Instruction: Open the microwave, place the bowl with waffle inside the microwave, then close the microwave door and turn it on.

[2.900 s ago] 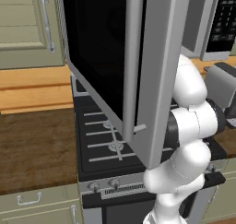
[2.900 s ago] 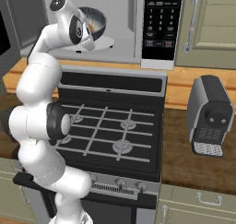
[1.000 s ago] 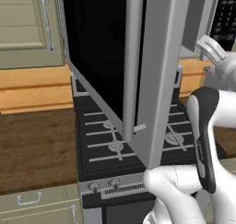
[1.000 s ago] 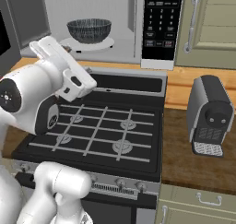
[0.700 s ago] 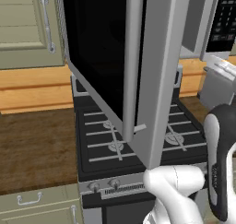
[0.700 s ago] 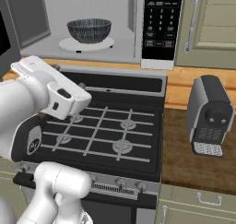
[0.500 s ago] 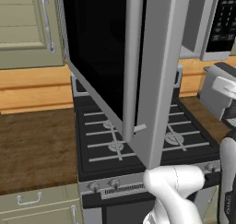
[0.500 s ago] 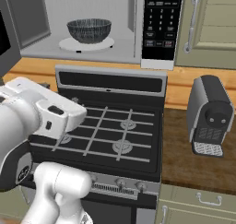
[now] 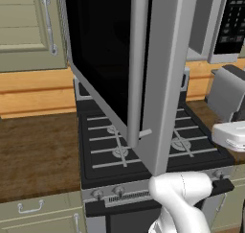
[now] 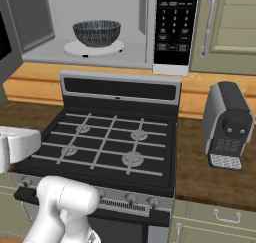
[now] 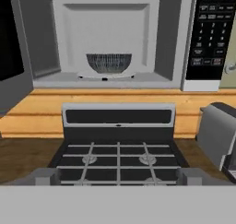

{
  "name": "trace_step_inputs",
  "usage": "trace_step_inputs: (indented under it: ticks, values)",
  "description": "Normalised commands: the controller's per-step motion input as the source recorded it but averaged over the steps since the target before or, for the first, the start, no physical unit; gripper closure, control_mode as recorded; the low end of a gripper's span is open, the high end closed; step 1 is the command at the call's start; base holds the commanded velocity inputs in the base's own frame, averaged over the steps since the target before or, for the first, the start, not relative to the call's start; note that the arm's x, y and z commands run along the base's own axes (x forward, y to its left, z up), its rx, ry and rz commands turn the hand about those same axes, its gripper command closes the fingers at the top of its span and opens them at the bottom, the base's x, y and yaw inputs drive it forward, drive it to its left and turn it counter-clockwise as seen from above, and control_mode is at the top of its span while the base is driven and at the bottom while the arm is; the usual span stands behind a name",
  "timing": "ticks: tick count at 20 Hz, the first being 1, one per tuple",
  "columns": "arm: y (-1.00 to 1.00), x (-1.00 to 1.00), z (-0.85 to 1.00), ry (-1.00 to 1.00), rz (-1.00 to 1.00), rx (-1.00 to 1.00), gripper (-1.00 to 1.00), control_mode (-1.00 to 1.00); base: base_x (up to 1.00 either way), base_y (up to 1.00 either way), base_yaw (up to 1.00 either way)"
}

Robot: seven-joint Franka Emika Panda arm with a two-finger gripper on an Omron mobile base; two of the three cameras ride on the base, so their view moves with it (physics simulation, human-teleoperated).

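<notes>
The microwave door (image 9: 158,74) hangs swung wide open. The bowl (image 10: 97,33) sits centred on the white turntable plate (image 10: 75,49) inside the microwave (image 11: 117,38), above the gas stove (image 10: 110,142). The claw (image 11: 118,176), backed well away, stands wide and holds nothing.

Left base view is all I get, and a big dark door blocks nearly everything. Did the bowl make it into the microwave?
Observer: Yes. The right base view shows the bowl sitting on the round white plate inside the microwave.
Operator: Is the robot's hand holding onto it?
Observer: No. The hand view looks at the bowl from out over the stove, well back from it.
Operator: So what's this door doing?
Observer: The microwave door stands swung wide open, out over the stove.
Operator: Anything beside the stove?
Observer: A silver coffee machine stands on the counter to its right.
</notes>
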Motion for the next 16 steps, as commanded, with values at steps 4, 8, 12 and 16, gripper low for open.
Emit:
trace_step_inputs:
  ticks: [4,8,12,16]
  values:
    - [0.09,-0.03,0.0,0.01,0.0,0.0,-1.0,-1.0,0.0,0.0,0.0]
    - [0.0,-0.87,-0.26,0.0,0.0,-0.04,-1.0,-1.0,0.0,0.0,0.0]
    - [0.47,-0.89,-0.21,-0.01,0.0,-0.05,-1.0,-1.0,0.0,0.0,0.0]
    - [0.84,-0.04,0.0,-0.06,-0.02,0.0,-1.0,-1.0,0.0,0.0,0.0]
